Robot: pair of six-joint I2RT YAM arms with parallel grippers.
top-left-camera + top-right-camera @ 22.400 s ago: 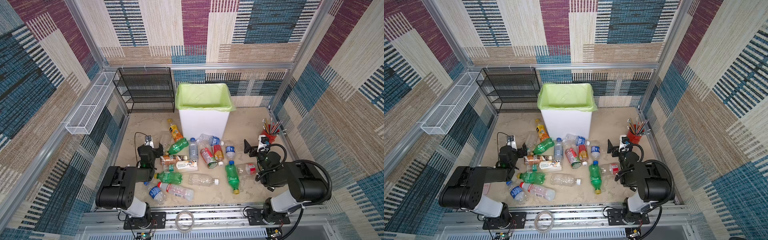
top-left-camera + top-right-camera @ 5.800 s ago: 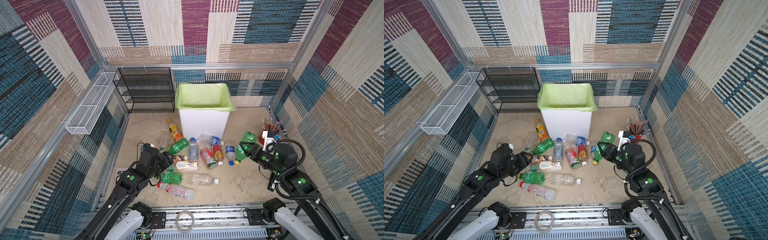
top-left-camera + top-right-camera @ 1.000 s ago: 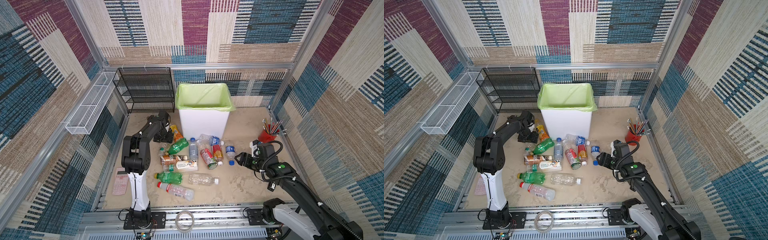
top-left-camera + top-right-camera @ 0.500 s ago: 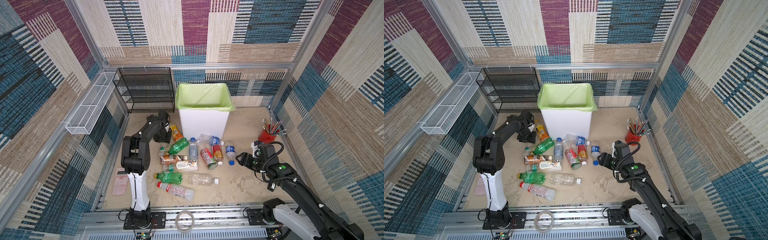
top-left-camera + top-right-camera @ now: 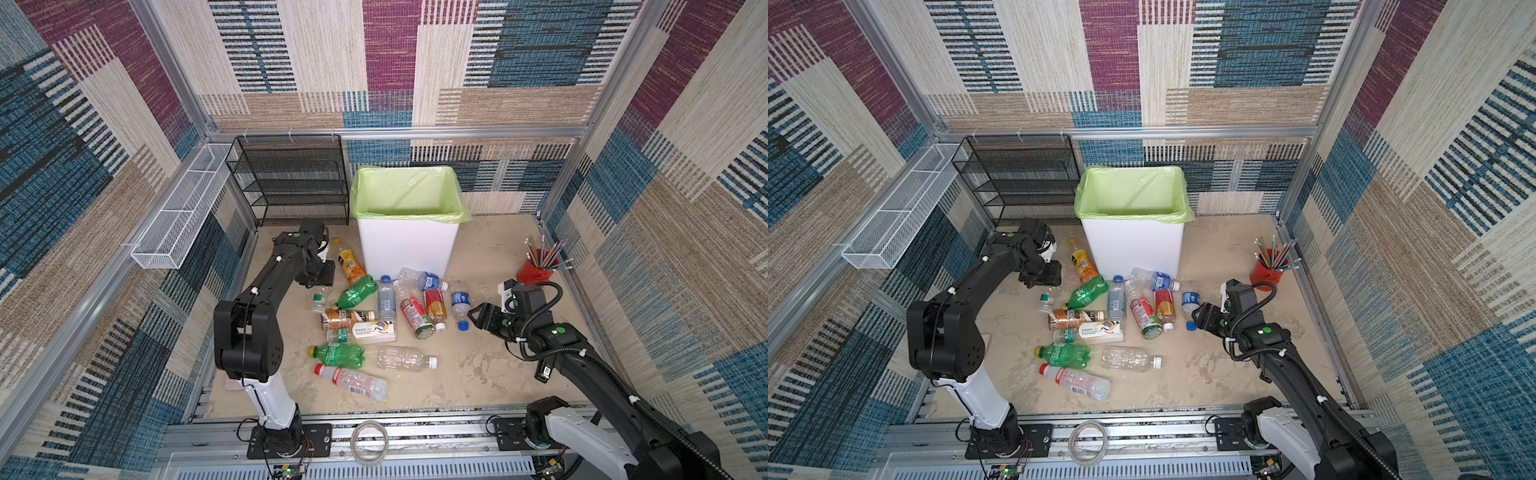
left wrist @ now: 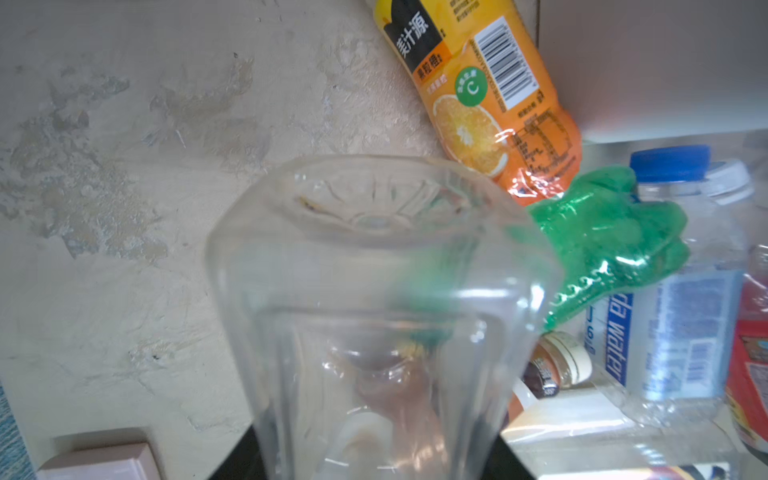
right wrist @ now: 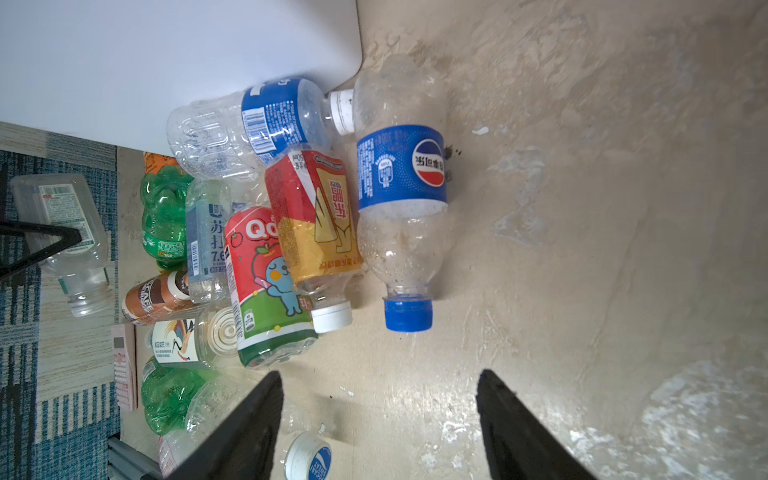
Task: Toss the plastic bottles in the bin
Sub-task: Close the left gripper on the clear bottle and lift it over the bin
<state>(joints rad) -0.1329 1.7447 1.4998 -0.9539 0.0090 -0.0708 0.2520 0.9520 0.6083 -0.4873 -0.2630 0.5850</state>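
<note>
Some thirteen plastic bottles (image 5: 386,303) lie scattered across the middle of the desk (image 5: 478,374). The bin (image 5: 405,249) stands at 12 o'clock with a green bag (image 5: 361,195) folded over its rim; what lies inside cannot be told. At 10 o'clock the left jaws are closed on a clear bottle (image 6: 374,291). At 3 o'clock the right jaws stand wide, near a blue-labelled bottle (image 7: 401,187). A red cup (image 5: 534,274) at 2 o'clock holds pencils (image 5: 544,253).

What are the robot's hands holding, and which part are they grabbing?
The left gripper is closed across the body of a clear plastic bottle, about midway between base and neck. The right gripper is open and holds nothing.
</note>
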